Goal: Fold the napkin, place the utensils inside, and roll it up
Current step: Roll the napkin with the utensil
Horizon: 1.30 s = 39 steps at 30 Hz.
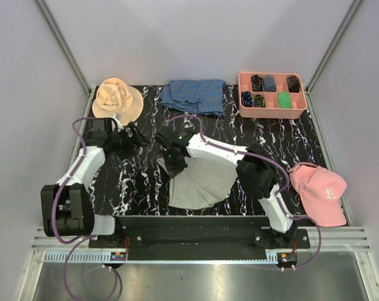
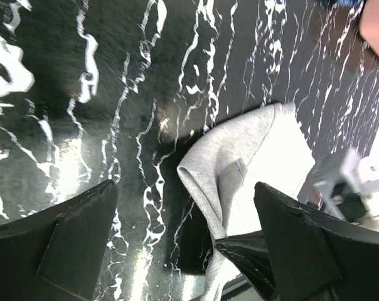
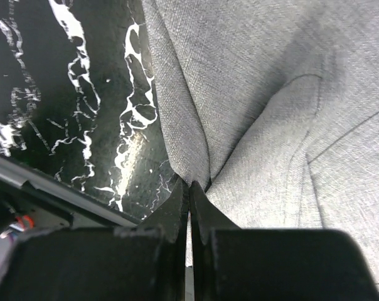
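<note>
Closest to you, the right gripper [image 3: 189, 188] has its fingers pressed together on a gathered crease of the napkin [image 3: 271, 94], so it looks to be pinching the cloth at its left edge. The napkin lies on the near middle of the black marbled table [image 1: 145, 182], partly under the right arm. It is a plain light-grey cloth, soft and rumpled, with one flap doubled over and a hemmed corner showing. Its outline is rounded and uneven, not a clean square or triangle.

I judge you are early in the fold: no tidy fold is set, nothing is laid inside and no rolling has begun. The utensils show in none of the views (they may be hidden, I cannot tell).

Just beyond and to the left, the left gripper [image 1: 134, 135] hangs spread wide above bare table, holding nothing, with the napkin's corner near it.

Along the far edge sit a tan hat [image 1: 117, 99], a blue checked cloth [image 1: 194, 95] and a pink tray [image 1: 272, 111]
</note>
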### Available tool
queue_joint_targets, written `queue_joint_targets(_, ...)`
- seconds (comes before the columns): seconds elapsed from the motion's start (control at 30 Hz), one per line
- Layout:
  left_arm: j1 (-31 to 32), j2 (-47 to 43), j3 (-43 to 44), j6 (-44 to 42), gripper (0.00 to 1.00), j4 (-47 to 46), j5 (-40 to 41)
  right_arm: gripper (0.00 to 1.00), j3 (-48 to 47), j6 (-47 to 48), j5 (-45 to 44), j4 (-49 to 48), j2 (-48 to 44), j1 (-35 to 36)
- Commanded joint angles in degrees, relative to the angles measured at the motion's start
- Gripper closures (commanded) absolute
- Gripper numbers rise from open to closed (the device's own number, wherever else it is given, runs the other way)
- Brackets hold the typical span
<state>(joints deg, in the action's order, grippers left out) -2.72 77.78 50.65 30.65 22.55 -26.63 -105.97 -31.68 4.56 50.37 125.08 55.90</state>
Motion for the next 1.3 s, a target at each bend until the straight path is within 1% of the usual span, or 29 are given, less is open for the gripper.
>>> queue_joint_targets(0.0, 3.8, -1.6, -0.6, 1.6, 0.07, -1.8, 0.9, 1.0, 3.5, 0.0, 4.1, -4.0, -5.7, -1.8)
queue_joint_targets(0.1, 6.4, -1.6, -1.2, 2.4, 0.07, -2.7, 3.1, 1.0, 6.1, -0.1, 5.6, -5.6, -7.2, -3.1)
queue_joint_targets(0.33, 10.3, -0.5, -4.0, 5.2, 0.08, -6.5, 4.2, 1.0, 12.6, -0.1, 7.7, -8.5, -10.2, -6.5)
queue_joint_targets(0.47, 13.3, 0.9, -4.1, 6.5, 0.09, -7.7, 4.6, 1.0, 15.4, 0.1, 9.2, -10.5, -10.6, -7.9)
queue_joint_targets(0.73, 18.2, 6.2, -2.1, 7.7, 0.16, -10.1, 3.5, 1.0, 20.1, -0.1, 11.0, -13.5, -10.7, -9.8)
queue_joint_targets(0.8, 19.2, 7.2, -1.7, 7.8, 0.18, -10.1, 3.3, 1.0, 20.6, -0.2, 11.1, -14.2, -10.6, -10.3)
queue_joint_targets(0.9, 20.4, 9.4, -0.8, 8.3, 0.19, -10.2, 3.2, 1.0, 21.2, -0.2, 11.3, -14.5, -10.3, -10.5)
queue_joint_targets(1.27, 23.5, 14.2, 2.0, 12.7, 0.19, -16.7, 1.1, 1.0, 23.5, -0.4, 11.2, -15.9, -9.9, -11.3)
